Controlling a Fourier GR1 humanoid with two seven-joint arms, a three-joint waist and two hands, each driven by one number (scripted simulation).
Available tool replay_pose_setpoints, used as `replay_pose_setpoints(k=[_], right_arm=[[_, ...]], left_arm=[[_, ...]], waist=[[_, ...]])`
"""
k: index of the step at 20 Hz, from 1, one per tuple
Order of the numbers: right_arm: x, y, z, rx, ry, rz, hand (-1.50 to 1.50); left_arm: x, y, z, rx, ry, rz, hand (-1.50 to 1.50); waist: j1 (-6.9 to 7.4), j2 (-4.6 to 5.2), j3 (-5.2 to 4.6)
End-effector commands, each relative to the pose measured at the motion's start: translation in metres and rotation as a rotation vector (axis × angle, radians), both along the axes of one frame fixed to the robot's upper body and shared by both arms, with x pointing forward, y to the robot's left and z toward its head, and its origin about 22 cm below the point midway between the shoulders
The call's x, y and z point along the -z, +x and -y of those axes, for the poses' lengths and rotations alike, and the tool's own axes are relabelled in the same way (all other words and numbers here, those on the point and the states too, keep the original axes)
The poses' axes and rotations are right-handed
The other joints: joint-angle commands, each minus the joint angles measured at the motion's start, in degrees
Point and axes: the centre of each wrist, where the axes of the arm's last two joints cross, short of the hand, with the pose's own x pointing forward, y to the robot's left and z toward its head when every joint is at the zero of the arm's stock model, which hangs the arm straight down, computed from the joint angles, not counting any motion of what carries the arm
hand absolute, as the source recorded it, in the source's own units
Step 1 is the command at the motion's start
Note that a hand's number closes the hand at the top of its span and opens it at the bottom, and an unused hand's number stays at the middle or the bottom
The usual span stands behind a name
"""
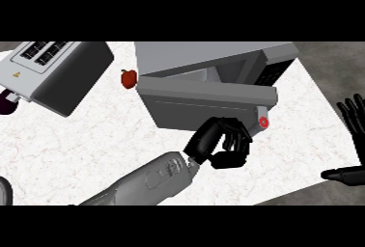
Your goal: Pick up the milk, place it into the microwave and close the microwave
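The milk is hidden. The left hand (224,144), fingers curled and holding nothing, pushes the microwave (214,72) door (203,103) shut. The right hand (353,140) rests open.

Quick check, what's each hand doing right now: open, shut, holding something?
Left hand: fingers curled, at the microwave door; no milk visible in it.
Right hand: open, resting at the right edge, holding nothing.

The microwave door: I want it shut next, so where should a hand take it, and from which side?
Judging by its pose, take the microwave door at its free edge near the red button, coming from the counter's near side, where the left hand hangs curled.
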Motion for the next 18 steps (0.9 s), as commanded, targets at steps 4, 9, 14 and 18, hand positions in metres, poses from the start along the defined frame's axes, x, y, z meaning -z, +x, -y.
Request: replay_pose_setpoints(k=[4,9,14,18], right_arm=[[-0.031,0.020,0.001,-0.088,0.016,0.083,-1.50],[-0.043,0.031,-0.008,-0.154,0.034,0.108,-1.50],[-0.051,0.037,-0.012,-0.197,0.050,0.114,-1.50],[-0.070,0.047,-0.011,-0.230,0.036,0.126,-1.50]], left_arm=[[-0.041,0.028,0.015,-0.039,-0.045,0.077,1.50],[-0.052,0.045,0.015,-0.096,-0.044,0.080,1.50],[-0.065,0.059,0.016,-0.138,-0.045,0.089,1.50],[-0.069,0.061,0.018,-0.150,-0.045,0.104,1.50]], waist=[[-3.48,0.95,0.19],[-5.17,1.87,0.32],[-6.45,2.56,0.52],[-6.72,2.52,0.51]])
